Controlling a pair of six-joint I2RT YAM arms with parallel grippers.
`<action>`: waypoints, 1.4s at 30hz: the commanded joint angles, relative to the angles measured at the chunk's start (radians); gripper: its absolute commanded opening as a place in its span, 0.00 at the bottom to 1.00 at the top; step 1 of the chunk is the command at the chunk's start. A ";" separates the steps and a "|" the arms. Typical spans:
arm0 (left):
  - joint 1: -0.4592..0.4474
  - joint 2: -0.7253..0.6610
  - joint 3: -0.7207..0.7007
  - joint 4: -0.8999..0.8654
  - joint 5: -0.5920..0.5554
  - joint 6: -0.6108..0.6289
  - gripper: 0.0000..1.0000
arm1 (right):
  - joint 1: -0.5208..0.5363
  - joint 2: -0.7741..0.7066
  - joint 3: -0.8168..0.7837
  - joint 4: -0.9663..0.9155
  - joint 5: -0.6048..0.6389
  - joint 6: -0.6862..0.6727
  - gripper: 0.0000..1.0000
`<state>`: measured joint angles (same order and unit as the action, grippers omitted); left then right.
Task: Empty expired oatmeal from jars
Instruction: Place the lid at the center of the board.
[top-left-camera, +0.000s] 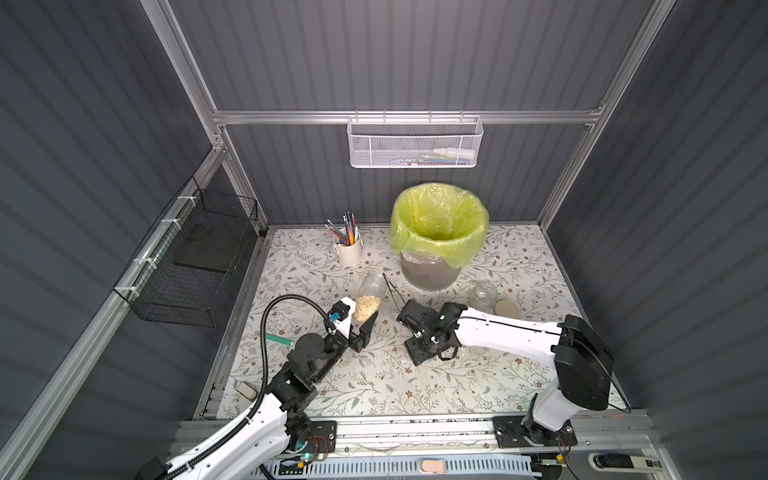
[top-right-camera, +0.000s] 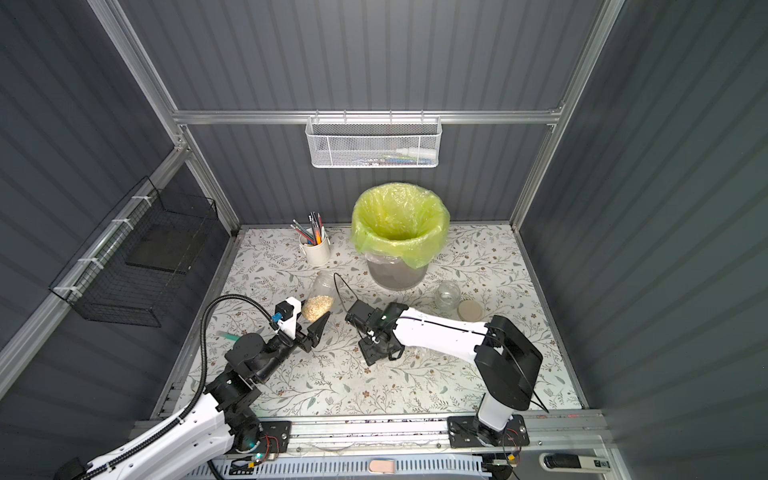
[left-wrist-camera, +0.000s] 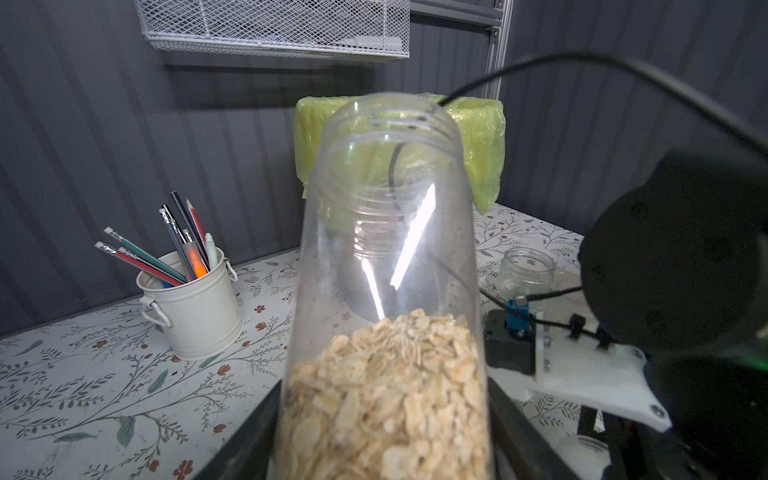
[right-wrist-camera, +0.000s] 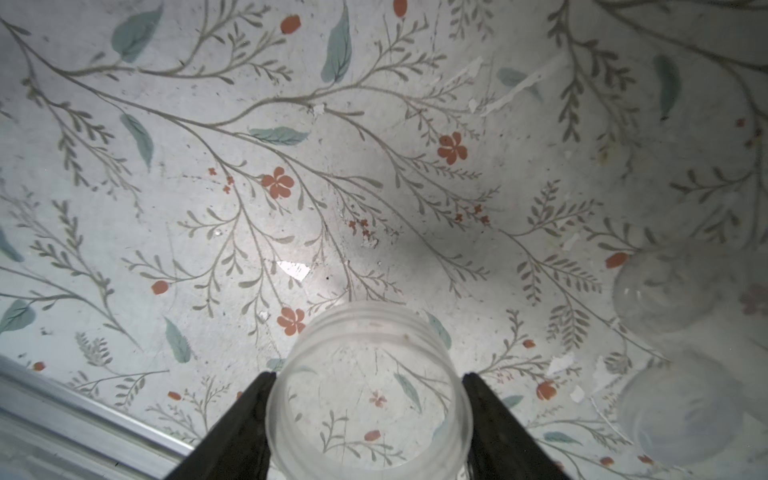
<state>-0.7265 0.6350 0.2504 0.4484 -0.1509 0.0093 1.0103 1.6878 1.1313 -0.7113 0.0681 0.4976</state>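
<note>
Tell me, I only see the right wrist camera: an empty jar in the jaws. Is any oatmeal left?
Observer: Yes. The left jaws hold a tall jar with oatmeal in its bottom.
Operator: Is its lid on?
Observer: No, its mouth is open.
Operator: Where do I dump stuff?
Observer: A bin with a green bag stands at the back.

White mug of pencils (top-left-camera: 348, 252), grey bin with yellow-green bag (top-left-camera: 430, 277), white mesh basket (top-left-camera: 415, 145), black wire basket (top-left-camera: 187, 286)
</note>
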 joint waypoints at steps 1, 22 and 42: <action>0.002 -0.020 -0.022 0.030 -0.045 -0.019 0.01 | -0.010 0.039 -0.043 0.095 -0.027 0.018 0.30; 0.002 0.022 -0.039 0.081 -0.034 -0.031 0.01 | -0.038 0.122 -0.084 0.164 -0.023 0.035 0.64; 0.003 0.028 0.007 0.025 -0.008 -0.012 0.01 | -0.039 0.013 -0.013 0.061 0.049 0.010 0.99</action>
<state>-0.7265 0.6762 0.2157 0.4728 -0.1791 -0.0116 0.9775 1.7401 1.0782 -0.6003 0.0853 0.5198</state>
